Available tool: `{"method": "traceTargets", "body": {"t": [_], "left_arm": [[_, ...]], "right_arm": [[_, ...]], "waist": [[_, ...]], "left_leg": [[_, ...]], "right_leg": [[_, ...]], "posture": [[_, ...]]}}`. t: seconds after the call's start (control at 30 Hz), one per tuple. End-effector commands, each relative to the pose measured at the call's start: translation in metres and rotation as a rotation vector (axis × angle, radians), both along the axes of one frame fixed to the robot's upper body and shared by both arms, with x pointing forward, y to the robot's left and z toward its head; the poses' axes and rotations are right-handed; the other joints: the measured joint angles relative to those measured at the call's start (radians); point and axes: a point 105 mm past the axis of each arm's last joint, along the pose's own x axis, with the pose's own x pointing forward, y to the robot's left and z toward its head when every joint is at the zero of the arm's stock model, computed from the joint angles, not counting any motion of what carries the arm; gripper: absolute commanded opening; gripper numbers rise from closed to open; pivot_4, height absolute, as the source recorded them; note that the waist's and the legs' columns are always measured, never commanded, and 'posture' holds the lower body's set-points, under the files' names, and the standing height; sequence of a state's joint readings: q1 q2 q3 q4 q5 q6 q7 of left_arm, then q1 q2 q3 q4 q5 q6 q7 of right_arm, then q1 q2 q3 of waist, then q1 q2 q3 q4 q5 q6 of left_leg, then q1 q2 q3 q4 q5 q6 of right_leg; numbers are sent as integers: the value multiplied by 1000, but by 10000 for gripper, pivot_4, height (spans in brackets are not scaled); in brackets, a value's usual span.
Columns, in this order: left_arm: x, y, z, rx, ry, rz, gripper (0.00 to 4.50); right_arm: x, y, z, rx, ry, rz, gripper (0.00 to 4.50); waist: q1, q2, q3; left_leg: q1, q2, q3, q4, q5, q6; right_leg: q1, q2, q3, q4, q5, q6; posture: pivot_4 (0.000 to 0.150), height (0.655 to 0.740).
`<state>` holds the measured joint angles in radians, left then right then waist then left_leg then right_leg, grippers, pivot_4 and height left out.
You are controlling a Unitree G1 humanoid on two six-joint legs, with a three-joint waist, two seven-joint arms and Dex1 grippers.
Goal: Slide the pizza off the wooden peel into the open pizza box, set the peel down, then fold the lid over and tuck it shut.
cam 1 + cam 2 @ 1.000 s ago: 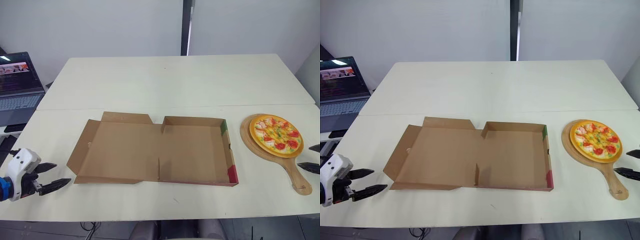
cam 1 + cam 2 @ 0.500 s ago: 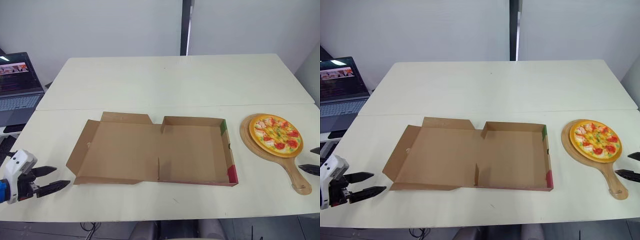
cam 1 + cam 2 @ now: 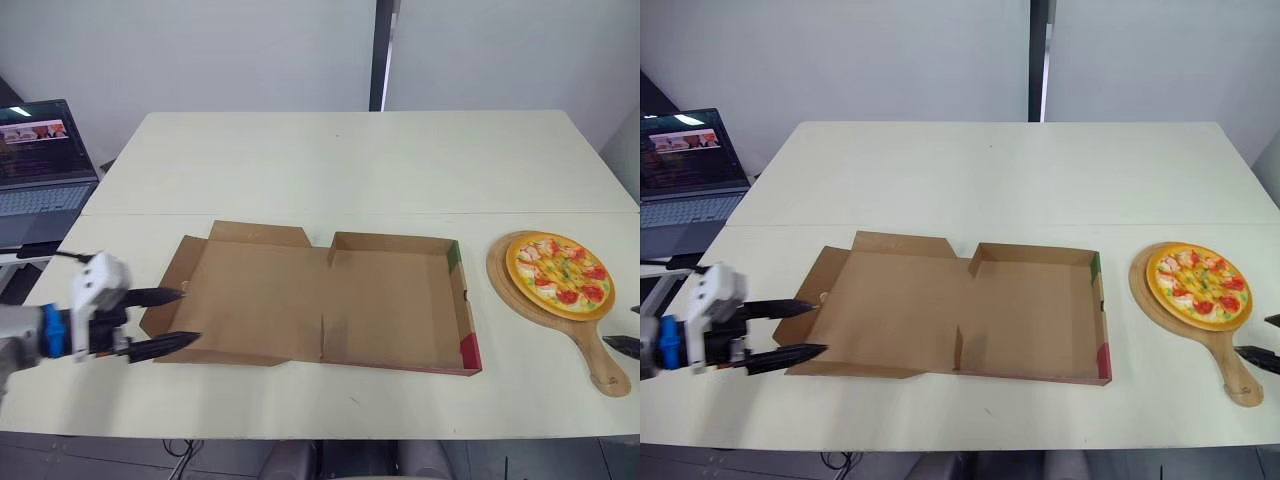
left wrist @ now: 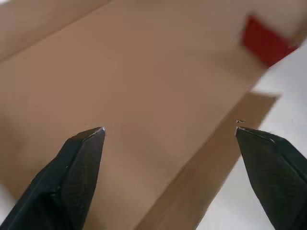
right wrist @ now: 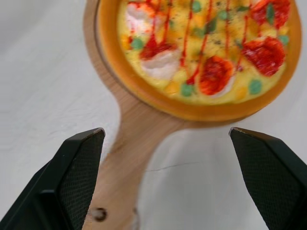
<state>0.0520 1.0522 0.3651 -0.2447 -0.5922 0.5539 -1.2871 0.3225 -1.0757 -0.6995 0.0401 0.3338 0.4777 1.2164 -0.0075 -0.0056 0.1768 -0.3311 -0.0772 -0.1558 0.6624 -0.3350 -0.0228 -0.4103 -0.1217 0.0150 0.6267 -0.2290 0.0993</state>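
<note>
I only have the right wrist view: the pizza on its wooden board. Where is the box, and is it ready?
Observer: The box lies open and empty on the table, to the left of the board, not touching it.
Operator: And the other arm?
Observer: The left pincer is open, with its fingertips at the far left edge of the lid, which is folded out flat.
</note>
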Motion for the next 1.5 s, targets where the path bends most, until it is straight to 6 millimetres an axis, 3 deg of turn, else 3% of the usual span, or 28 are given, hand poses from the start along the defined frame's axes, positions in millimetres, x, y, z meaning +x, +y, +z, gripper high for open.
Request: {"method": "traceTargets", "body": {"t": [0.03, 0.2, 0.37, 0.5, 0.67, 0.9, 1.0, 1.13, 1.23, 1.5], "left_arm": [[-5, -50, 19, -63, -36, -204, 45000], [-11, -98, 35, -107, -69, -430, 45000], [-11, -130, 48, -129, -125, -599, 45000], [-11, -142, 52, -141, -131, -675, 45000], [-13, -152, 54, -156, -135, -743, 45000], [-4, -154, 51, -147, -170, -695, 45000], [-3, -153, 50, -146, -175, -681, 45000], [0, -153, 49, -150, -190, -669, 45000], [4, -151, 49, -151, -203, -649, 45000], [16, -145, 52, -161, -245, -566, 45000]], "right_arm": [[-6, 22, 19, 23, -69, 9, 44661], [-12, 40, 10, 56, -53, -69, 44661], [-3, 30, -10, -21, -21, -264, 44661], [3, 22, -21, -25, 28, -350, 44661], [12, 21, -33, 0, 80, -339, 44661], [19, 21, -50, 44, 144, -309, 44661], [20, 20, -55, 62, 153, -306, 38625], [20, 18, -60, 80, 155, -310, 23943], [20, 17, -60, 89, 134, -309, 15883], [25, 12, -36, 84, -104, -319, 15424]], "waist": [[5, 0, 0], [1, 0, 0], [5, -1, 1], [5, -2, 1], [5, -2, 1], [3, -5, 2], [3, -10, 4], [3, -12, 4], [3, -15, 3], [0, -15, 3]], "left_leg": [[0, 0, 0, 0, 0, 0], [1, 0, 2, 1, 0, 0], [1, -1, 2, 2, 0, -1], [1, -1, 2, 2, 1, -1], [1, -1, 2, 2, 1, -2], [1, -1, 3, 2, 2, -3], [1, 0, 2, 3, 2, -4], [1, 1, 2, 3, 2, -4], [2, 2, 2, 3, 2, -4], [2, 2, 2, 3, 2, -4]], "right_leg": [[0, 0, 0, 0, 0, 0], [1, 1, 1, 0, 1, -1], [1, 2, 1, 0, 2, -2], [1, 2, 1, 0, 2, -2], [1, 4, 1, -1, 2, -3], [1, 6, 1, -1, 2, -3], [2, 8, 1, -1, 3, -4], [2, 9, 2, -1, 3, -5], [2, 10, 2, -1, 4, -5], [2, 11, 2, -1, 4, -5]], "posture": [[1500, 7400], [1500, 7400], [1500, 7400], [1500, 7400], [1500, 7400], [1500, 7400], [1500, 7400], [1500, 7400], [1500, 7400], [1500, 7400]]}}
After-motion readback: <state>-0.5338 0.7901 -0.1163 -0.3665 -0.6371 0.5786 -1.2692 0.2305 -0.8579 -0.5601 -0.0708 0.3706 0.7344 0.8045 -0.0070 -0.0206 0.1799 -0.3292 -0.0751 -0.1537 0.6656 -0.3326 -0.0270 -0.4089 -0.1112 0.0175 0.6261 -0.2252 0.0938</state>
